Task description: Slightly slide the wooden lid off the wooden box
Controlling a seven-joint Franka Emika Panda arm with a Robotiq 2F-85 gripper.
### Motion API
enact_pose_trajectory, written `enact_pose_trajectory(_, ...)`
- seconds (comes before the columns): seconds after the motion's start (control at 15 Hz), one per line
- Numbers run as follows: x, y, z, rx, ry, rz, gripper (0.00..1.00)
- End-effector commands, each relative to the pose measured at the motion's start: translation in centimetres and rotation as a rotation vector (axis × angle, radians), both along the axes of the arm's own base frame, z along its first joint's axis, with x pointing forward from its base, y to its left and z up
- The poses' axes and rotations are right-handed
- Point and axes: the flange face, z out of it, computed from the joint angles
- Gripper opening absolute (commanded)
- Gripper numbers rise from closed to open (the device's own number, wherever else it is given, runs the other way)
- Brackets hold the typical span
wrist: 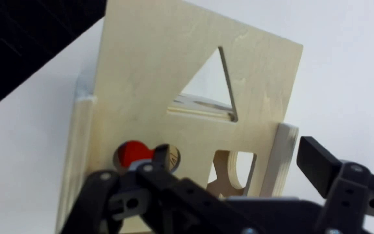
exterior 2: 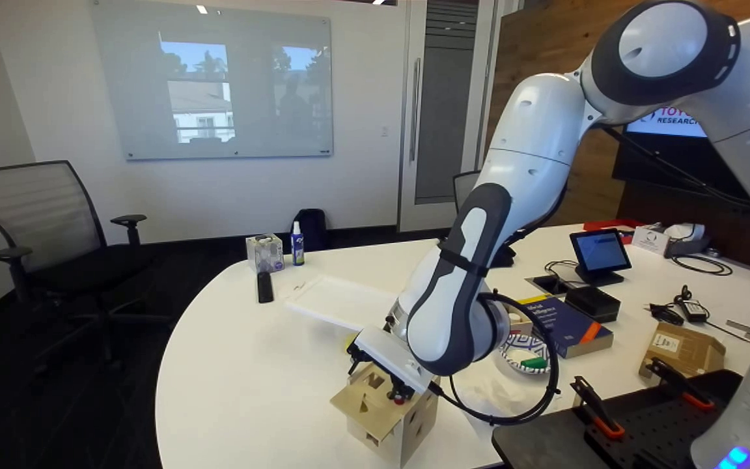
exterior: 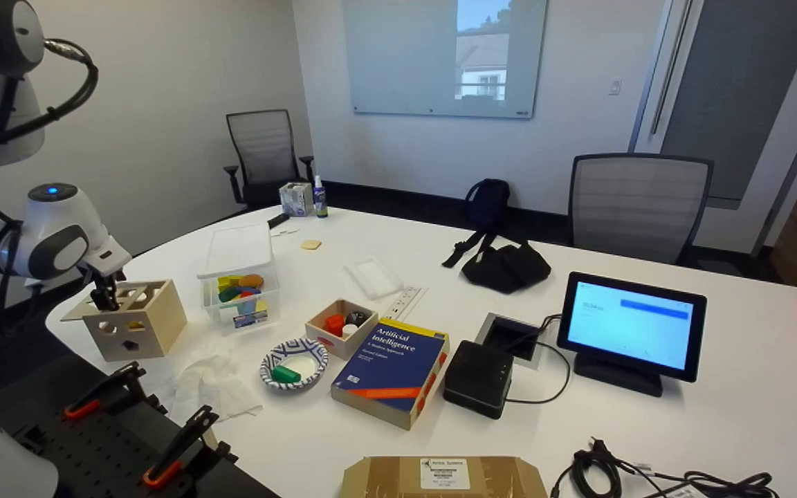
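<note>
Overhanging one side of the wooden box [exterior: 153, 332] on the desk [exterior 2: 238, 391], the wooden lid [wrist: 141, 104] looks slid slightly off already, and with the pincer [wrist: 234, 152] spread, apparently pinching nothing, I'd guess only backing away remains.

My cameras show me an office, most likely a meeting room. There is a big white table [exterior: 751, 401] with a round edge, and chairs [exterior: 637, 207] with mesh backs stand near it. A shiny board [exterior: 405, 55] hangs on a white wall [exterior: 592, 41]. Farther along I see a tall door [exterior: 737, 104] with a long handle [exterior: 672, 66]. On the table I see a little lit screen [exterior: 630, 325], and plug sockets [exterior: 405, 302] sit in the top. In an exterior view, another screen [exterior 2: 687, 146] says RESEARCH, in front of a brown wood wall [exterior 2: 544, 45].
</note>
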Motion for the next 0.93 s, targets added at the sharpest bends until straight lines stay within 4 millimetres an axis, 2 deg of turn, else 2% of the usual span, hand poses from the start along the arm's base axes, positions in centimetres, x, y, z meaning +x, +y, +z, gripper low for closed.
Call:
enact_pose_trajectory(0.0, 0.4, 1.3, 0.2, 0.037, 0.033, 0.044, 1.00)
enact_pose_trajectory(0.47, 0.8, 0.6, 1.1, 0.036, 0.018, 0.001, 1.00)
enact_pose_trajectory(0.87, -0.5, 1.6, 4.5, 0.020, -0.034, -0.044, 1.00)
